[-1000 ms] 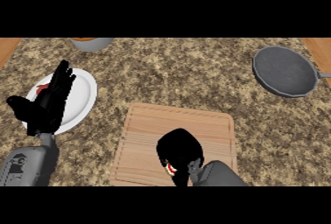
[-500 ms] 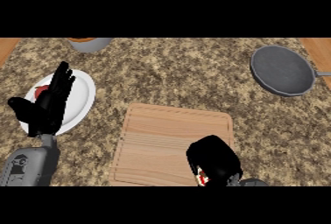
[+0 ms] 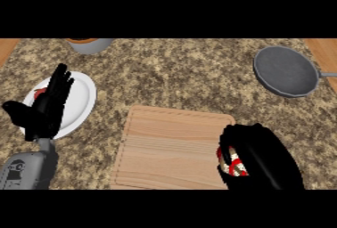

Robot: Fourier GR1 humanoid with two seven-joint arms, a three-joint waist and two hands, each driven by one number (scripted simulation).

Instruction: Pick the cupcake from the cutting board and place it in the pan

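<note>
The right hand (image 3: 260, 156) curls its fingers round the cupcake (image 3: 233, 165) at the cutting board's (image 3: 171, 149) right edge, well apart from the pan (image 3: 286, 71). The left hand (image 3: 46, 107) rests open over a white plate (image 3: 79, 95).

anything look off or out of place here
Nothing stands out. The cutting board lies flat, with the right hand curled round the cupcake at its right edge. The pan sits upright at the far right, holding nothing. The left hand rests open over the white plate. No spills show.
</note>
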